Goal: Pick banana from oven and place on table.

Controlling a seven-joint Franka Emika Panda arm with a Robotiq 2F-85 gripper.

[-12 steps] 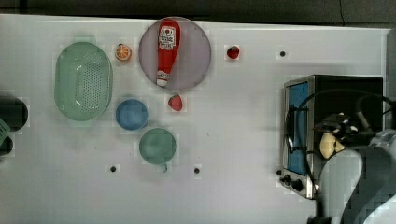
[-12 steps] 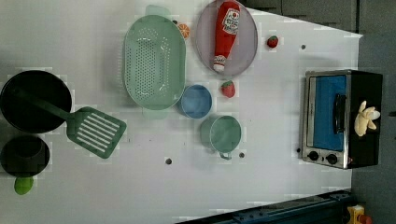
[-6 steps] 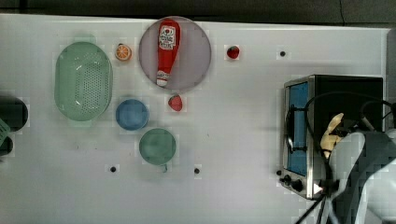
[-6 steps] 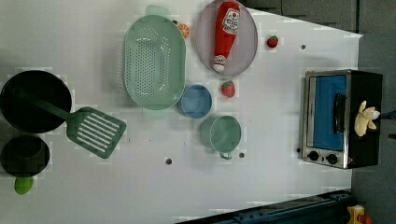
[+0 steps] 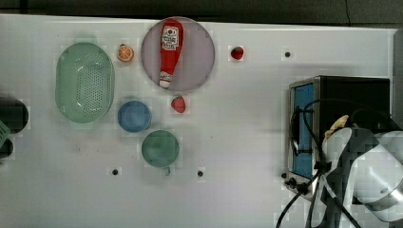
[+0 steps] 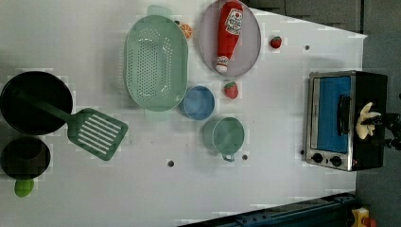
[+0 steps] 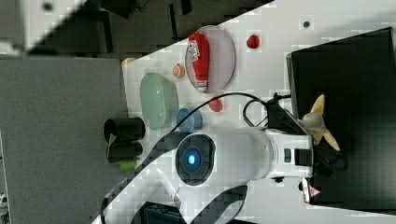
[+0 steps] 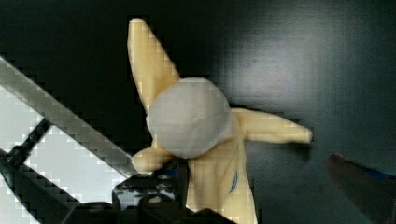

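A white label whose print I cannot read is showing on the red plastic ketchup bottle, lying on the round grey plate near the white table's far edge in the top view. The pale cream-yellow toy banana, peel lobes splayed, is lying on top of the boxy black toaster oven. My white arm is reaching over the oven, my gripper hanging wide open around the banana, gripping nothing.
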